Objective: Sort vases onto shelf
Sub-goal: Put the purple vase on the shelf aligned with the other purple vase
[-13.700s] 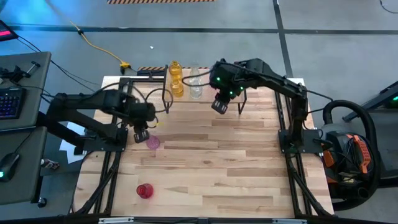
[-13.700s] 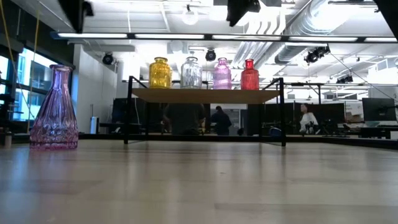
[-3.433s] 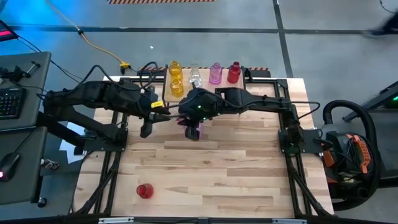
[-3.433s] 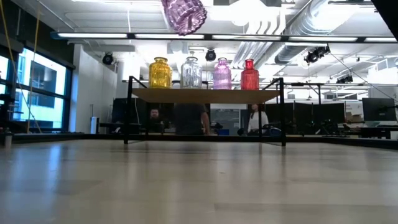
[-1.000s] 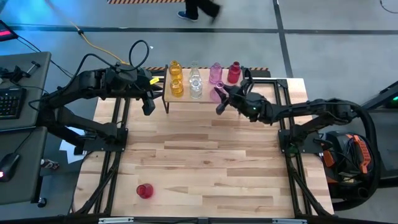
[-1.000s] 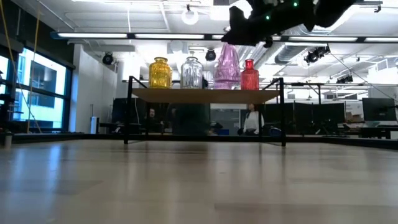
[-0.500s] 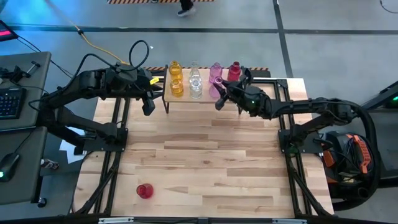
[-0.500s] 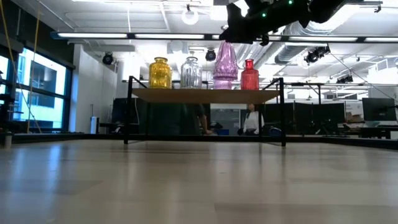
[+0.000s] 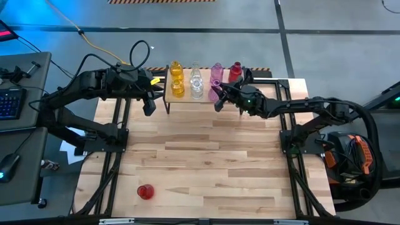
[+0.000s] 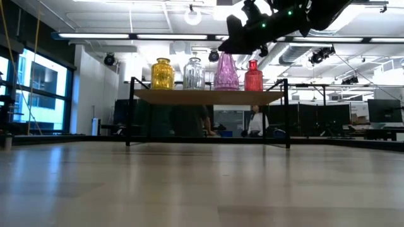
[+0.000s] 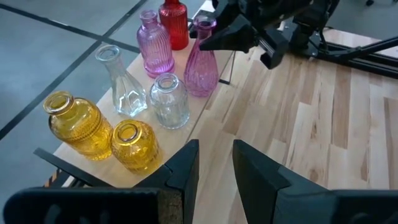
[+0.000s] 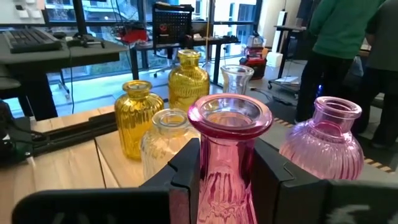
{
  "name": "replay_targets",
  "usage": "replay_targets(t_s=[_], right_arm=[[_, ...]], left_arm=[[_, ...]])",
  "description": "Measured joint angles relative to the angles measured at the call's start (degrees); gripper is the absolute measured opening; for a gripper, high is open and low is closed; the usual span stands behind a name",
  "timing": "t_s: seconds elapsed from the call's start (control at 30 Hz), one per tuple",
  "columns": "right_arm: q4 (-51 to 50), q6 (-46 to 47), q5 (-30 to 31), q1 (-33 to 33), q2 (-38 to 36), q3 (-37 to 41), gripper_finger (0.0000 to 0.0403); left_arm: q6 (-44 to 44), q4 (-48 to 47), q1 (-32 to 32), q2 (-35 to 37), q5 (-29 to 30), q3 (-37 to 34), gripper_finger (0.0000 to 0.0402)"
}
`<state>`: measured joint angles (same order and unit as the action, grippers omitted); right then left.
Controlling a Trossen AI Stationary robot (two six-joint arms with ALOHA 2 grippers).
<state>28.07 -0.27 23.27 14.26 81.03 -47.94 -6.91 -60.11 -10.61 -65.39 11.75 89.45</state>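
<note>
Overhead, the right gripper (image 9: 217,95) pinches the translucent pink glass vase (image 9: 215,92) at the small light-wood shelf (image 9: 167,92)'s front edge. Its wrist view shows the neck held: sensible, since glass seems slippery and fragile. Left gripper (image 11: 214,163): slightly spread.

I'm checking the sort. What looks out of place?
One red vase stands alone at the table's near-left corner, far from the shelf holding the others. The right pincer grips a pink vase there.
</note>
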Motion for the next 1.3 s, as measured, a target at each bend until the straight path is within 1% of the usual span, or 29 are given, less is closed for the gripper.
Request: replay_targets(t_s=[0.07,0.2,0.4,0.67,0.73,0.97,1.3], right_arm=[[0.03,-0.02,-0.08,0.15,0.00,0.00,0.0071],[-0.28,0.48,-2.84,1.23,0.00,0.00,0.0072],[-0.78,0.48,-2.97,2.55,0.00,0.00,0.0073],[-0.76,0.64,-6.39,4.20,0.00,0.00,0.0075],[-0.83,1.74,-7.20,4.44,0.00,0.00,0.0080],[-0.81,1.48,-6.97,4.50,0.00,0.00,0.0117],[-0.74,1.52,-7.40,6.03,0.00,0.00,0.0123]], left_arm=[[-0.29,0.00,0.02,0.00,0.35,0.00,0.0090],[-0.32,0.00,0.00,0.00,0.86,0.00,0.0090],[-0.35,0.02,0.00,0.00,0.87,0.00,0.0090],[-0.46,0.02,0.00,0.00,0.88,0.00,0.0090],[-0.46,0.02,0.00,0.00,0.90,0.00,0.0090],[-0.44,0.02,0.01,-0.01,0.90,0.00,0.0090],[-0.42,0.03,0.00,-0.02,0.92,0.00,0.0090]])
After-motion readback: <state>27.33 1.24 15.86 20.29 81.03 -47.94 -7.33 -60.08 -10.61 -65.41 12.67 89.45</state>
